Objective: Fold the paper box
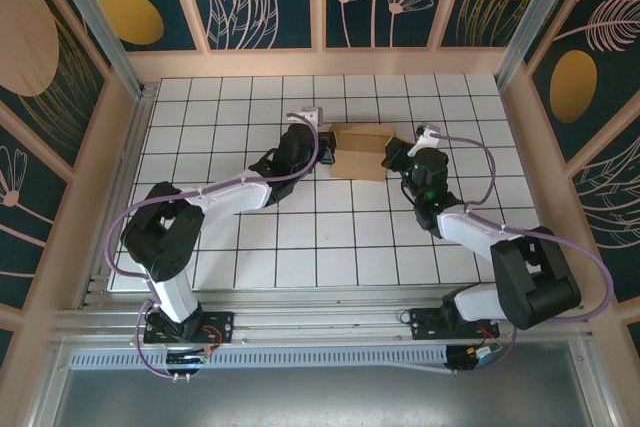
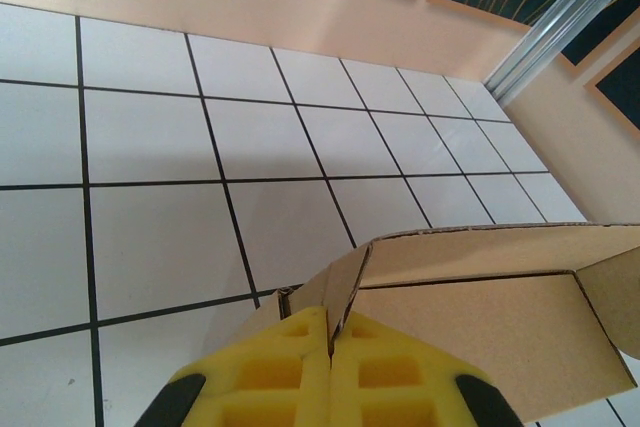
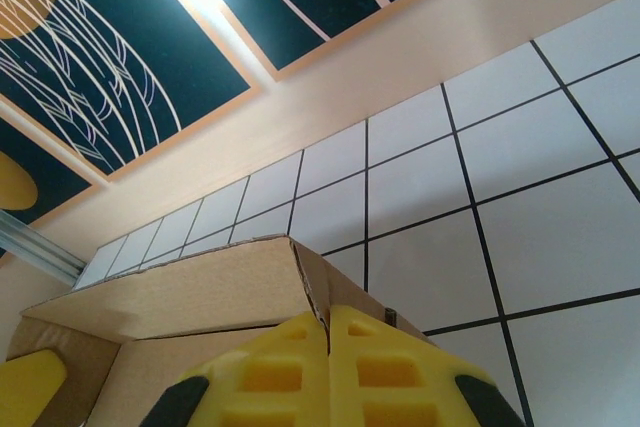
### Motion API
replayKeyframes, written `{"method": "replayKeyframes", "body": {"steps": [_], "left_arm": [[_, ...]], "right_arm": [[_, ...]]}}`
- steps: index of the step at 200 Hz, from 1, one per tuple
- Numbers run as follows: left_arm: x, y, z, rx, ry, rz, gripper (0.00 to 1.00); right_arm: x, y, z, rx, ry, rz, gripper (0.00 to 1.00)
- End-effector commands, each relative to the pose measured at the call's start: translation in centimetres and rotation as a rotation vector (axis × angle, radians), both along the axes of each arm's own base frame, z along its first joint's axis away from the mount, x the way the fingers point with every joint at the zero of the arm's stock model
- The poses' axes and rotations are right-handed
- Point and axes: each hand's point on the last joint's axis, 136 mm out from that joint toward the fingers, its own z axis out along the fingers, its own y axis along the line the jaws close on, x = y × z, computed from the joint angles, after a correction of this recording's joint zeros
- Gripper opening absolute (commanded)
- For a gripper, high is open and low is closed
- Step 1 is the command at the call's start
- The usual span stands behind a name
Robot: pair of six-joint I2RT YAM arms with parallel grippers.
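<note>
The paper box (image 1: 361, 149) is plain brown cardboard, partly folded, lying on the white gridded table a little behind the middle. My left gripper (image 1: 326, 154) is at its left end, its yellow fingers (image 2: 290, 357) shut on an upright side flap of the paper box (image 2: 480, 307). My right gripper (image 1: 393, 159) is at the right end, its yellow fingers (image 3: 390, 362) shut on the side flap of the paper box (image 3: 180, 292) there. The back wall of the box stands up between the two flaps. A yellow fingertip of the left gripper shows at the box's far end in the right wrist view.
The white gridded table (image 1: 300, 237) is ringed by pale wooden walls (image 1: 320, 62) with dark floral panels. Metal posts (image 1: 95, 17) stand at the back corners. Open tiles lie in front of the box between the two arms.
</note>
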Motion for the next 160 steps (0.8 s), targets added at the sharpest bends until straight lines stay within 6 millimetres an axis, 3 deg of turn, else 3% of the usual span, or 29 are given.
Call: {"method": "replayKeyframes", "body": {"steps": [1, 58, 119, 160], "left_arm": [[-4.8, 1.0, -9.8, 0.182, 0.271, -0.066, 0.00], [-5.2, 1.1, -10.9, 0.194, 0.293, -0.076, 0.00], [-4.9, 1.5, -10.5, 0.222, 0.279, -0.058, 0.00], [-4.9, 1.5, -10.5, 0.220, 0.281, -0.059, 0.00]], "right_arm": [[-3.6, 0.5, -9.2, -0.090, 0.303, 0.052, 0.00], [-4.1, 0.0, -10.3, -0.150, 0.317, 0.032, 0.00], [-3.9, -1.0, -9.5, -0.254, 0.311, 0.015, 0.00], [-4.1, -1.1, -10.2, -0.257, 0.336, 0.016, 0.00]]}}
